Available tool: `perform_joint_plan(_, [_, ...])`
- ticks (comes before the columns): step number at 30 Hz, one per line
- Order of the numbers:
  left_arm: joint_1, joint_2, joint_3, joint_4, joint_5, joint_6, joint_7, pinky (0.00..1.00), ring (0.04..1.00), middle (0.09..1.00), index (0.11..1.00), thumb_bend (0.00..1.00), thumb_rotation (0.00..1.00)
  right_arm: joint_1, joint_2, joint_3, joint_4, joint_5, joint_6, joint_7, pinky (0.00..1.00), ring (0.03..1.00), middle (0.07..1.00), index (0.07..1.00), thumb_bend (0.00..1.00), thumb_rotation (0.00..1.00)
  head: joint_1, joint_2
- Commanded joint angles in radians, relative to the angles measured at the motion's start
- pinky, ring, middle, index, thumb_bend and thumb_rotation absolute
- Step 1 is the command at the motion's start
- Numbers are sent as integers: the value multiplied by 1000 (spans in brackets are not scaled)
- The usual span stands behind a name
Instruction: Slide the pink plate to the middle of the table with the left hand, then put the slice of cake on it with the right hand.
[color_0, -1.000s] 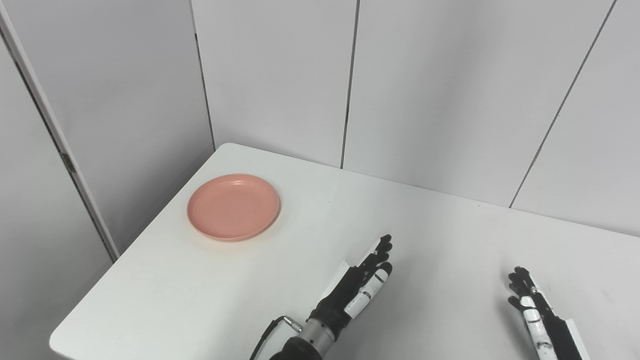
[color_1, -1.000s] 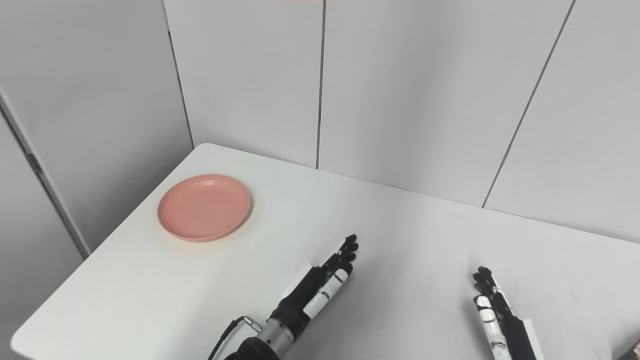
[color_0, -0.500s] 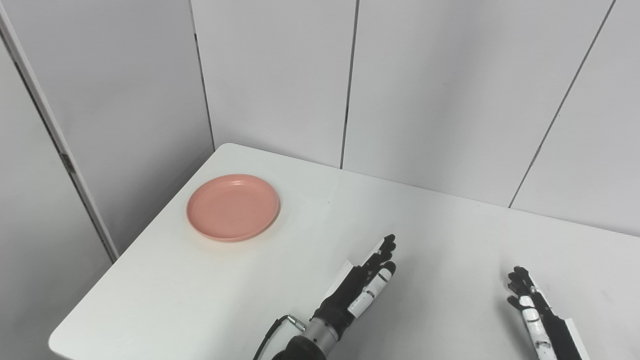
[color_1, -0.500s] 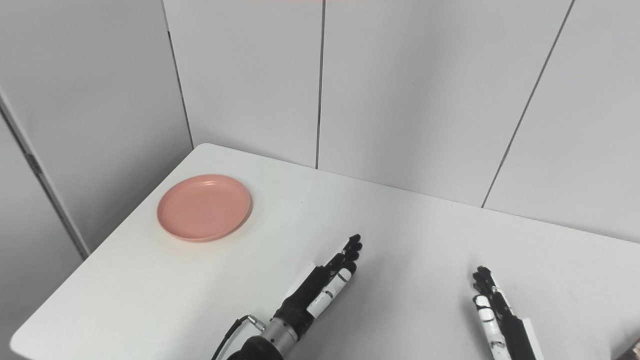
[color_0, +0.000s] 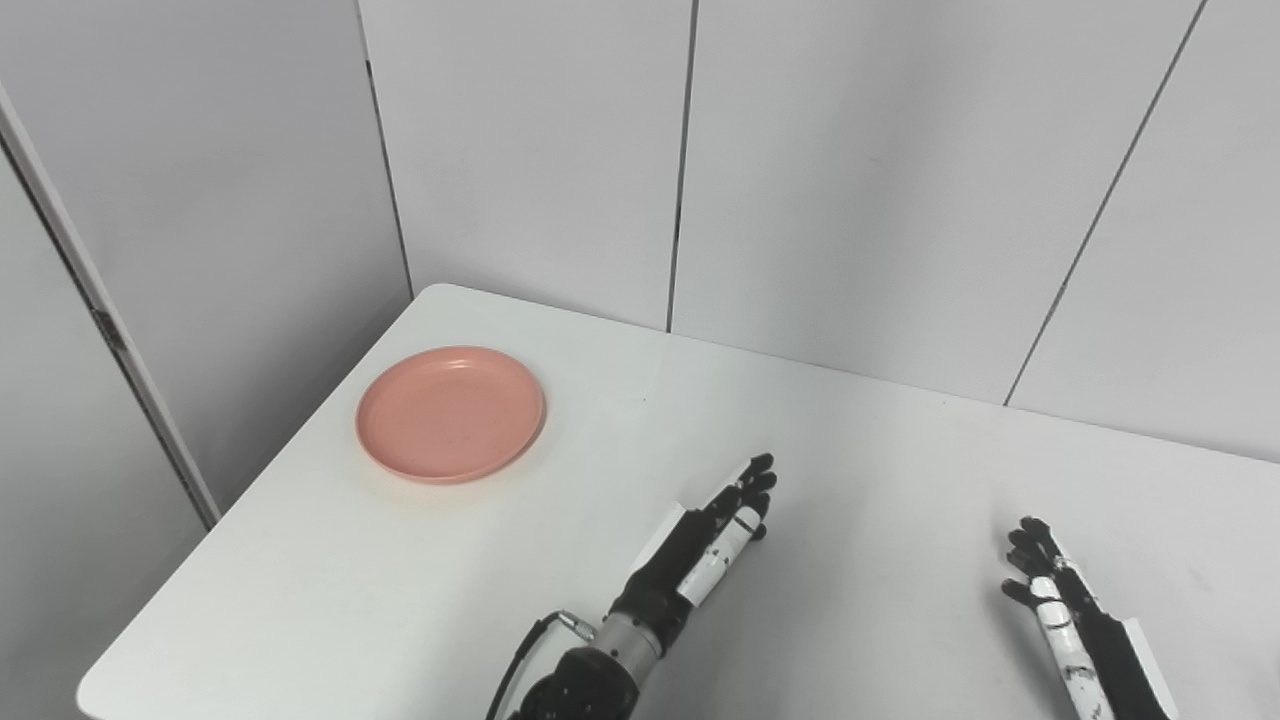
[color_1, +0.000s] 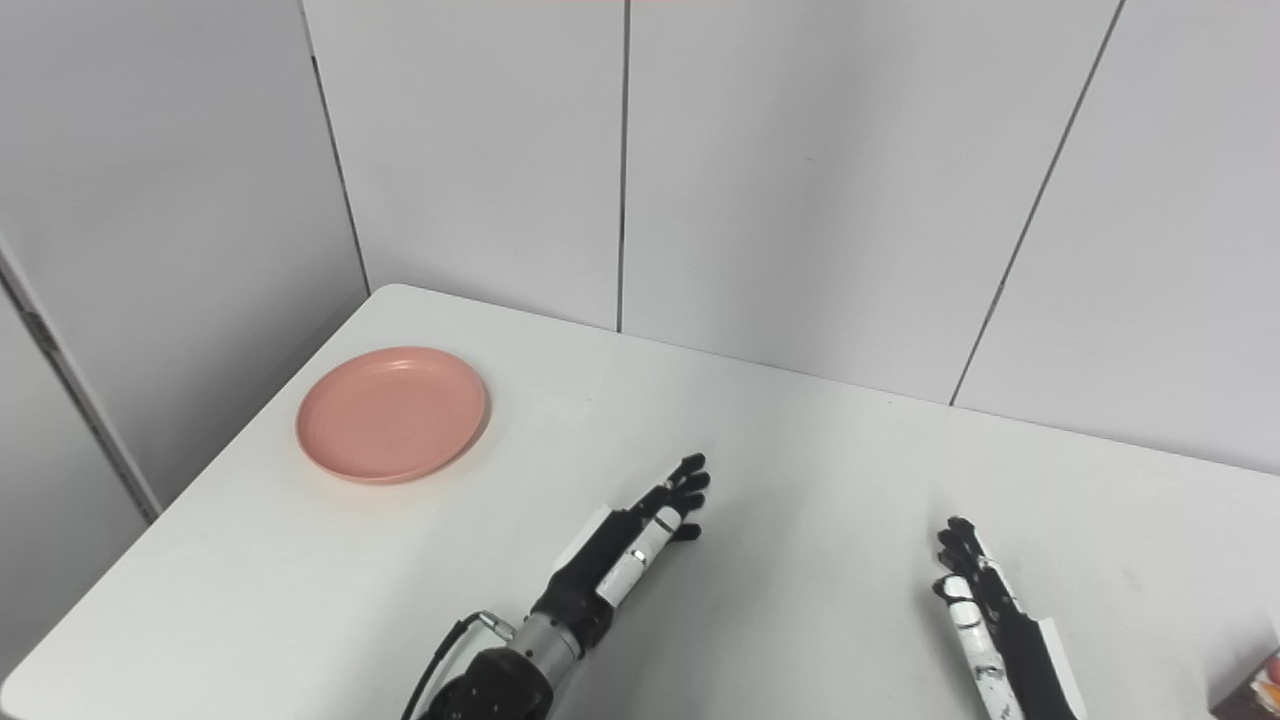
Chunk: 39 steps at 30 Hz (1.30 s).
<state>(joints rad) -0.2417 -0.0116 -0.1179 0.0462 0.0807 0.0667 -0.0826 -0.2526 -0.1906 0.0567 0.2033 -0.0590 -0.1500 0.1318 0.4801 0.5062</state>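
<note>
The pink plate (color_0: 450, 413) lies empty near the table's far left corner. My left hand (color_0: 712, 545) hovers over the middle of the white table (color_0: 900, 470), fingers stretched out toward the back, open and holding nothing, well to the right of the plate. Low on the right, my right hand (color_1: 975, 590) is also open and empty, fingers pointing away from me. A small piece of what may be the cake slice (color_1: 1252, 690) peeks in at the bottom right corner of the right eye view; the rest is cut off.
Grey wall panels (color_0: 820, 180) close off the back and the left side of the table. The table's left edge (color_0: 230, 520) runs diagonally just beyond the plate.
The whole picture has shifted a little left, so the camera moved. Both hands have crept slightly forward over the table. The plate has not moved on the table.
</note>
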Motion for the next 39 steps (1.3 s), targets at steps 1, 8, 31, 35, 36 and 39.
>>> perform_joint_plan(1, [-51, 2, 18, -56, -33, 1, -8, 896, 931, 942, 924, 367, 1000, 22, -14, -2, 30, -8, -16, 1, 918, 908, 916, 929, 192, 1000, 3, 7])
perform_joint_plan(8, [-122, 11, 55, -232, -81, 121, -19, 873, 890, 914, 900, 443, 1000, 18, -22, -5, 30, -5, -23, 3, 904, 903, 905, 921, 178, 1000, 26, 15])
perform_joint_plan(31, [-207, 110, 323, -473, -125, 197, 122, 906, 908, 914, 906, 396, 1000, 14, -29, -27, 12, 48, 14, 30, 921, 912, 904, 920, 130, 1000, 82, 20])
perform_joint_plan(35, [-202, 143, 378, -455, -142, 180, 135, 905, 913, 922, 914, 389, 1000, 15, -31, -27, 9, 39, 13, 30, 919, 910, 905, 921, 132, 1000, 83, 19])
perform_joint_plan(36, [-201, 148, 392, -449, -145, 175, 141, 900, 914, 924, 913, 391, 1000, 15, -32, -27, 10, 39, 10, 31, 917, 908, 903, 919, 129, 1000, 83, 19])
perform_joint_plan(39, [-199, 156, 433, -414, -169, 143, 163, 901, 915, 922, 912, 408, 1000, 17, -31, -30, 3, 45, 20, 33, 918, 909, 902, 917, 122, 1000, 84, 16])
